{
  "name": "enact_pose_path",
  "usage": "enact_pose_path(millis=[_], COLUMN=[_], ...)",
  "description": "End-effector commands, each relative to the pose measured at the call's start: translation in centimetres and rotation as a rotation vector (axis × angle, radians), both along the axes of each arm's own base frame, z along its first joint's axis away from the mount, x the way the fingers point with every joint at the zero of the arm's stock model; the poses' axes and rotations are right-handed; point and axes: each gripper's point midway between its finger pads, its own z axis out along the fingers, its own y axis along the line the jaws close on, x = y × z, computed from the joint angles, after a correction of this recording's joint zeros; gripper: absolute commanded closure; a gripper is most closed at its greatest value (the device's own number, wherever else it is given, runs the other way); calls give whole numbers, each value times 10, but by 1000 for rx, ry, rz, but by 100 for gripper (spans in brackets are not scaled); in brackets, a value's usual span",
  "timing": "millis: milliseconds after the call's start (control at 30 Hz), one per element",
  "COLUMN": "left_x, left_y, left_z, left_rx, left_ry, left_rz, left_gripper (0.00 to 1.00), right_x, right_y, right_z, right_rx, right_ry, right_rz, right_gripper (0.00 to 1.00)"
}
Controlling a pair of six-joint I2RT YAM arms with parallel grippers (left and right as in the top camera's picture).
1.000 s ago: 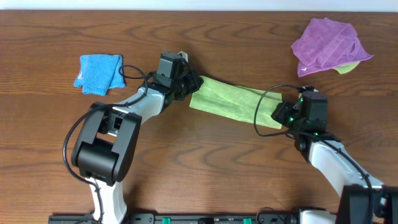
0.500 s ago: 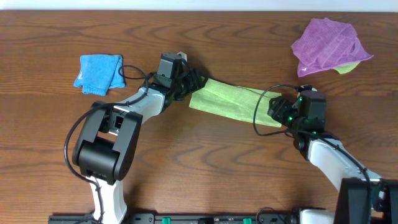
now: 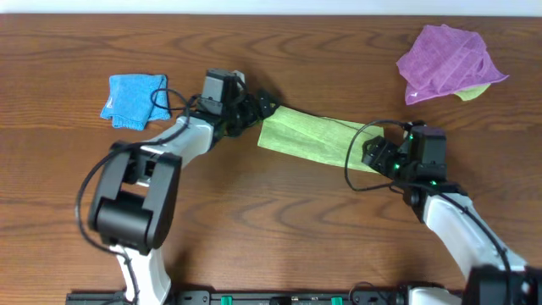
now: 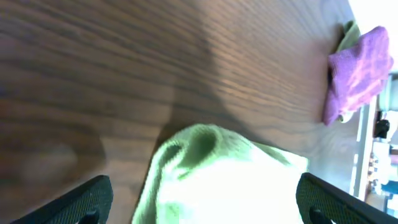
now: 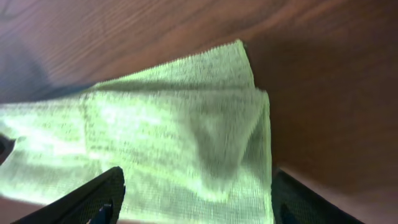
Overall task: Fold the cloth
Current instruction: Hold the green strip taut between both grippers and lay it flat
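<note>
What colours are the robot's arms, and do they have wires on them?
Both arms are white tubes joined by chunky black joints. The left arm has a big boxy black shoulder and a looping black cable. The right arm has small green lights and a thin black cable. The left end effector and right end effector are black.
</note>
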Motion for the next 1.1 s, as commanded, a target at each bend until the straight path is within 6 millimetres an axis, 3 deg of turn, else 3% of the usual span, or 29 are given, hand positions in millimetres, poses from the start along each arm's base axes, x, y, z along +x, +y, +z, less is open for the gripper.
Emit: enact_pose_path(millis=[0,67,167,233,267,333,467,700,1067], left_x=[-7,-16,-26,-28,-28,-29,-26,-17,-18], left_y=[-3,-2,-3,-4,-4,-6,-9,-23,-25], left_z=[40,48,61,66,66,64,60,49,-8], left_rx=[-33,-36,-49,-51,-55,-55,-14,57,112], left_ry=[-52,-32,-20,-24,-17,-7,-22,-89,-4], left_rz=[-49,-56,-73,-75,-70,-60,-40,-17,-18], left_gripper=[1,11,42,73,83,94,94,94,94], right_x=[3,-4,-17,-27,-32,-41,-53,-58,-57], right_y=[0,1,1,1,1,1,6,15,14], right_z=[28,34,41,43,44,45,43,40,21], right_rx=[0,0,7,16,23,43,101,179,187], right_ry=[-51,-40,-16,5,18,45,95,139,209], right_rz=[7,7,0,-11,-19,-44,-74,-98,-119], right_gripper=[24,24,24,25,25,25,24,20,20])
